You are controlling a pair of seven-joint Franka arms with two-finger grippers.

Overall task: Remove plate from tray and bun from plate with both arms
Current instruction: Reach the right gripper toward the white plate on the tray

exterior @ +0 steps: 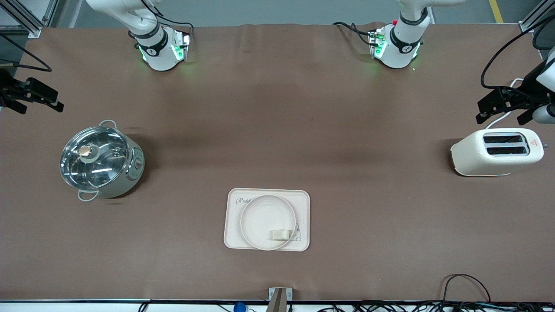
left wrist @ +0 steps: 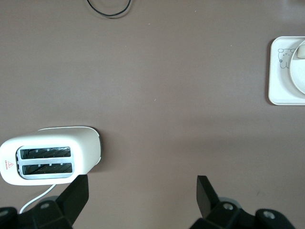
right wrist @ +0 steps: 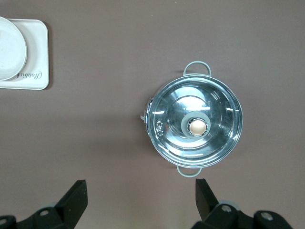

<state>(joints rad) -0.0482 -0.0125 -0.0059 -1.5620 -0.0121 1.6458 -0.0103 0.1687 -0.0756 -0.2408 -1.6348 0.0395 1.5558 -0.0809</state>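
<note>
The round cream plate lies on the rectangular rabbit tray in the middle of the table, near the front camera. The small pale bun lies in the plate by its nearer rim. My left gripper is open and empty, up over the table edge by the toaster. Its wrist view shows its gripper over bare cloth, with the plate and bun at the frame edge. My right gripper is open and empty, up over the table edge near the pot. Its wrist view shows its gripper over bare cloth and part of the plate.
A steel pot with a glass lid stands at the right arm's end and also shows in the right wrist view. A cream toaster stands at the left arm's end and shows in the left wrist view. Brown cloth covers the table.
</note>
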